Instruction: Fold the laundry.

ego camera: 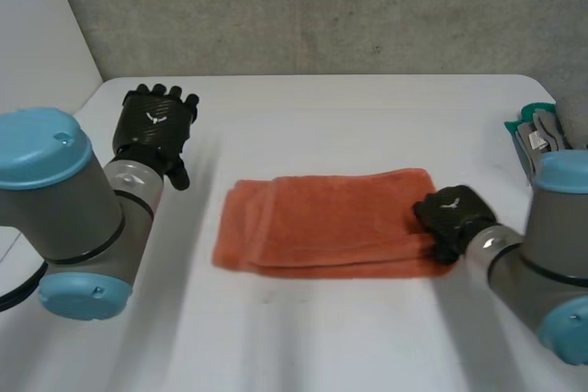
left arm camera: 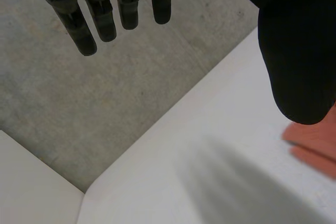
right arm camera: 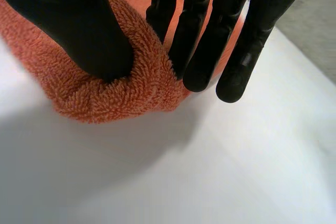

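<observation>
An orange towel [ego camera: 331,224] lies folded in the middle of the white table [ego camera: 303,328]. My right hand [ego camera: 450,218] rests on the towel's right edge near its front corner. In the right wrist view the thumb [right arm camera: 79,30] and the fingers [right arm camera: 194,35] pinch a bunched ridge of the towel [right arm camera: 131,87] between them. My left hand [ego camera: 154,121] hovers over the table to the left of the towel, apart from it. Its fingers [left arm camera: 89,19] hang straight and hold nothing; a corner of the towel [left arm camera: 315,145] shows beside its thumb.
A teal object with grey parts [ego camera: 536,140] sits at the table's right edge, behind my right arm. A grey wall [ego camera: 322,6] runs along the table's far edge.
</observation>
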Controlling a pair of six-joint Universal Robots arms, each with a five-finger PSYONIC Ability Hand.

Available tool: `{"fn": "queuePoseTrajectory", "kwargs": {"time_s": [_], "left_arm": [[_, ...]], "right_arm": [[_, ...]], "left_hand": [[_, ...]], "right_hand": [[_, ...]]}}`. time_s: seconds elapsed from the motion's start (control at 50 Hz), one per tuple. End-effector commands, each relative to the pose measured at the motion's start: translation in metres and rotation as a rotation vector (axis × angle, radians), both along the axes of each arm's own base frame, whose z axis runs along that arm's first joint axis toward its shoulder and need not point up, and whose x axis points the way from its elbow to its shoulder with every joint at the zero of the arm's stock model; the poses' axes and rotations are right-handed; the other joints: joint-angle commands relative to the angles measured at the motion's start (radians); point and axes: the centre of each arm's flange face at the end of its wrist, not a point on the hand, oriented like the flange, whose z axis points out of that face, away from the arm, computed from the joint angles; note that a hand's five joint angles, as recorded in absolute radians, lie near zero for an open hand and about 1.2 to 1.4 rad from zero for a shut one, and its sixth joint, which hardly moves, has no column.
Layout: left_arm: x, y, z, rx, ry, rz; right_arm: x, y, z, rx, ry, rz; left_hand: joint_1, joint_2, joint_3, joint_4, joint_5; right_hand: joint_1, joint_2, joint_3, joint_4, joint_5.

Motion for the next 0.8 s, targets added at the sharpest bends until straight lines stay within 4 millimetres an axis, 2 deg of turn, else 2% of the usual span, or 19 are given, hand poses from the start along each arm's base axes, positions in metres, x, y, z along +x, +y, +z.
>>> {"fn": "queuePoseTrajectory", "kwargs": {"time_s": [0.02,0.04,0.12,0.14,0.2,0.22,0.28,0.3,0.36,0.38,0.44,0.46,0.52,0.54,0.6,0.62,0.7,0.8], "left_arm": [[0.002,0.003,0.002,-0.003,0.001,-0.004],[0.001,0.003,0.002,-0.003,0.001,-0.006],[-0.001,0.002,0.006,-0.015,0.01,-0.007],[-0.001,0.001,0.007,-0.018,0.011,-0.007],[-0.002,0.0,0.01,-0.027,0.017,-0.007],[-0.003,0.0,0.011,-0.03,0.019,-0.01],[-0.003,-0.001,0.012,-0.036,0.023,-0.009],[-0.003,-0.001,0.013,-0.037,0.024,-0.009],[-0.003,-0.001,0.013,-0.036,0.028,-0.009],[-0.003,-0.001,0.013,-0.036,0.03,-0.009],[-0.003,-0.001,0.011,-0.029,0.035,-0.008],[-0.003,-0.001,0.012,-0.03,0.037,-0.008],[-0.005,0.001,0.011,-0.024,0.05,-0.016],[-0.007,0.002,0.012,-0.024,0.056,-0.02],[-0.017,0.009,0.013,-0.022,0.079,-0.055],[-0.021,0.011,0.014,-0.023,0.088,-0.066],[-0.037,0.024,0.014,-0.006,0.135,-0.121],[-0.068,0.053,0.0,0.069,0.179,-0.235]], "right_arm": [[-0.009,-0.01,0.028,-0.149,0.115,0.029],[-0.006,-0.01,0.032,-0.168,0.119,0.043],[0.036,0.003,0.058,-0.281,0.095,0.173],[0.058,0.014,0.07,-0.327,0.068,0.242],[0.092,0.034,0.078,-0.366,0.029,0.359],[0.113,0.047,0.072,-0.365,0.01,0.443],[0.142,0.07,0.062,-0.349,-0.018,0.577],[0.159,0.083,0.057,-0.343,-0.037,0.646],[0.175,0.101,0.045,-0.314,-0.047,0.727],[0.181,0.107,0.037,-0.29,-0.044,0.745],[0.183,0.103,0.029,-0.254,-0.037,0.699],[0.18,0.096,0.031,-0.246,-0.041,0.621],[0.174,0.087,0.037,-0.222,-0.081,0.484],[0.168,0.081,0.043,-0.198,-0.132,0.395],[0.155,0.068,0.054,-0.144,-0.235,0.286],[0.138,0.052,0.061,-0.107,-0.301,0.205],[0.099,0.024,0.08,-0.064,-0.438,0.066],[0.083,0.014,0.077,0.023,-0.485,0.034]], "left_hand": [[-0.003,-0.012,-0.019,-0.015,-0.031],[-0.003,-0.012,-0.019,-0.015,-0.031],[-0.003,-0.012,-0.019,-0.015,-0.031],[-0.003,-0.012,-0.019,-0.015,-0.031],[-0.003,-0.012,-0.019,-0.015,-0.031],[-0.006,-0.015,-0.022,-0.017,-0.034],[-0.006,-0.015,-0.022,-0.017,-0.034],[-0.006,-0.015,-0.022,-0.017,-0.034],[-0.006,-0.015,-0.022,-0.017,-0.034],[-0.006,-0.015,-0.022,-0.017,-0.034],[-0.006,-0.015,-0.022,-0.017,-0.034],[-0.006,-0.015,-0.022,-0.017,-0.034],[-0.009,-0.018,-0.025,-0.02,-0.037],[-0.006,-0.015,-0.022,-0.017,-0.034],[-0.006,-0.015,-0.022,-0.017,-0.034],[-0.006,-0.015,-0.022,-0.017,-0.034],[0.0,-0.009,-0.017,-0.012,-0.028],[0.005,-0.003,-0.011,-0.006,-0.023]], "right_hand": [[0.454,0.226,0.216,0.207,0.25],[0.454,0.226,0.216,0.207,0.25],[0.454,0.226,0.216,0.207,0.25],[0.454,0.226,0.216,0.207,0.25],[0.454,0.226,0.216,0.207,0.25],[0.454,0.226,0.216,0.207,0.25],[0.454,0.226,0.216,0.207,0.25],[0.454,0.226,0.216,0.207,0.25],[0.454,0.226,0.216,0.207,0.25],[0.185,-0.043,-0.053,-0.063,-0.019],[-0.494,-0.722,-0.732,-0.742,-0.698],[-0.746,-0.974,-0.984,-0.993,-0.95],[-0.768,-0.996,-1.006,-1.015,-0.971],[-0.768,-0.996,-1.006,-1.015,-0.971],[-0.768,-0.996,-1.006,-1.015,-0.971],[-0.768,-0.996,-1.006,-1.015,-0.971],[-0.768,-0.996,-1.006,-1.015,-0.971],[-0.768,-0.996,-1.006,-1.015,-0.971]]}}
